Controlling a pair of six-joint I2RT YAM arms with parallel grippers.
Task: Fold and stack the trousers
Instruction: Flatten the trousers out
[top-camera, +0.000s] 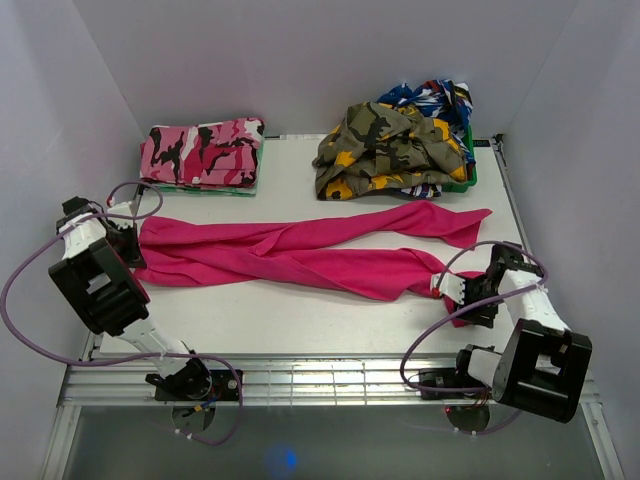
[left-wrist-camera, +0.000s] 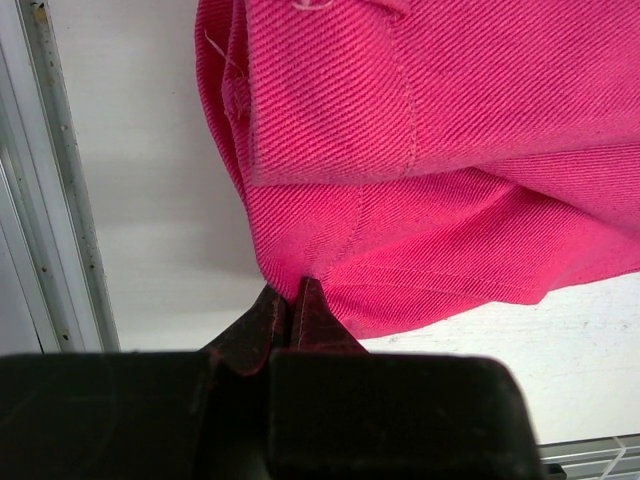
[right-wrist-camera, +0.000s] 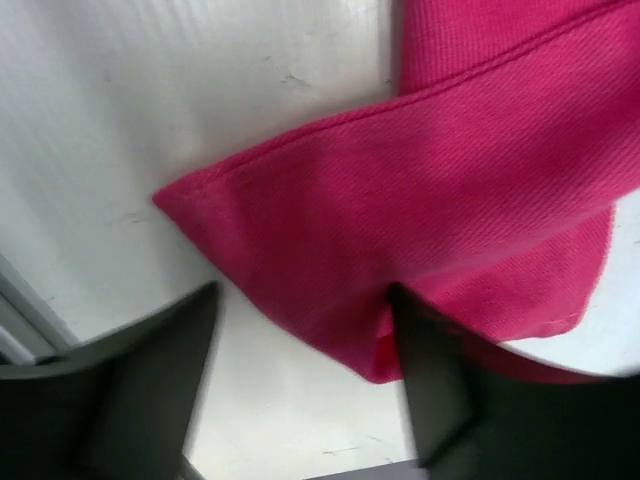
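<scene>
The magenta-pink trousers (top-camera: 300, 255) lie stretched across the table, waist at the left, the two legs running right, loosely twisted. My left gripper (top-camera: 135, 245) is at the waist end; in the left wrist view its fingers (left-wrist-camera: 290, 290) are shut on the edge of the pink fabric (left-wrist-camera: 450, 150). My right gripper (top-camera: 450, 290) is at the near leg's end. In the right wrist view it (right-wrist-camera: 300, 300) is open, and the leg's hem corner (right-wrist-camera: 480, 180) lies between the spread fingers, just above the table.
A folded pink-black-white camouflage pair (top-camera: 203, 155) sits at the back left. An olive-yellow camouflage garment (top-camera: 390, 150) is heaped with blue patterned clothes (top-camera: 430, 100) in a green bin at the back right. White walls enclose the table; a metal rail (top-camera: 330, 375) runs along the near edge.
</scene>
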